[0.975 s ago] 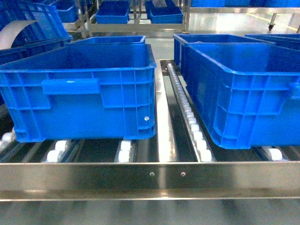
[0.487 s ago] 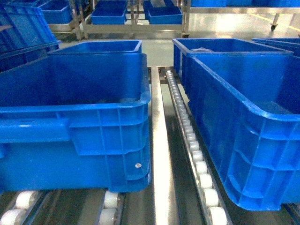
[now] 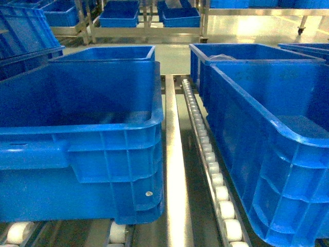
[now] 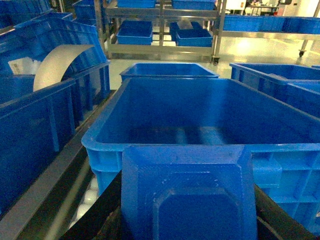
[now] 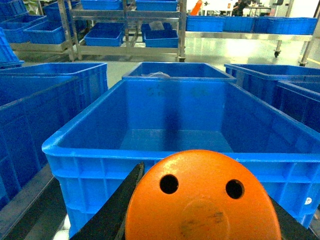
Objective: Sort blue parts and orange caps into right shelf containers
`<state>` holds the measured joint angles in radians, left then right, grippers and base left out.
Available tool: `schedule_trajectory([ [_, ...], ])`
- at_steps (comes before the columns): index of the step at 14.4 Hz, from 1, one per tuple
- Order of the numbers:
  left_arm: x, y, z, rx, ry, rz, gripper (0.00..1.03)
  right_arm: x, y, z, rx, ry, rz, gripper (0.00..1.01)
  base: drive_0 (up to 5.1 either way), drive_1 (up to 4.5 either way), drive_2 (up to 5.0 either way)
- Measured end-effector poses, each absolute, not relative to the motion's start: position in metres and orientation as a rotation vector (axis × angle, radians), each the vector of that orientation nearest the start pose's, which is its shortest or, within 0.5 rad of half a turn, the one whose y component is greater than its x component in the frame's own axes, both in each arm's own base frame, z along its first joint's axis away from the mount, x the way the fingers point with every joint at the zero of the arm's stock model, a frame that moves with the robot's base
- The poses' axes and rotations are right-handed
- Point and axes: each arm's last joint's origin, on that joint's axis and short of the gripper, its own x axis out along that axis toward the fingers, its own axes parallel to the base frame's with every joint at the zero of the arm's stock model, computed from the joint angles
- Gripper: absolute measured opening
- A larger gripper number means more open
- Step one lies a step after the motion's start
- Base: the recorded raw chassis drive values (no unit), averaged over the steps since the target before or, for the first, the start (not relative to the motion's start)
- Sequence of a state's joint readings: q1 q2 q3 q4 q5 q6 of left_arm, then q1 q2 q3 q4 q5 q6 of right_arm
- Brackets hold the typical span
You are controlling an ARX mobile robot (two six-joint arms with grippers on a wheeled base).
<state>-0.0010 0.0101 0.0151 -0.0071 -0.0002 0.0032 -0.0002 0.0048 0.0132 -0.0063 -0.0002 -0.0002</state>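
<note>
The left gripper (image 4: 187, 220) pinches a blue part (image 4: 187, 192) between its fingers. The right gripper (image 5: 200, 210) clamps an orange cap (image 5: 202, 197), facing a blue bin (image 5: 175, 150).

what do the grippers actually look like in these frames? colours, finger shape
Little shows. In each wrist view only two black fingers, slanting up from the bottom corners: left gripper fingers look matte and flat; right gripper fingers taper to thin tips. No cables or markings visible. Head view shows no arms.

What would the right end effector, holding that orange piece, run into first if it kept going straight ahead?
Probably the near rim of the blue bin just ahead of the orange cap; if it clears that, the bin's open inside. Depth is unclear.
</note>
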Motion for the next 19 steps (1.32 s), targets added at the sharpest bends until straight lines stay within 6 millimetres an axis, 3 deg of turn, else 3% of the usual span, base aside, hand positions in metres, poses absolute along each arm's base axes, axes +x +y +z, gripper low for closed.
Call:
schedule_trajectory([
  [16, 0.097, 0.000, 0.167, 0.003, 0.002, -0.001, 0.43, 0.097, 0.000, 0.167, 0.000, -0.002, 0.000, 0.44, 0.0, 0.00, 0.0],
  [19, 0.103, -0.005, 0.178, -0.012, -0.097, 0.075, 0.43, 0.098, 0.001, 0.184, -0.035, -0.173, -0.064, 0.44, 0.0, 0.00, 0.0],
])
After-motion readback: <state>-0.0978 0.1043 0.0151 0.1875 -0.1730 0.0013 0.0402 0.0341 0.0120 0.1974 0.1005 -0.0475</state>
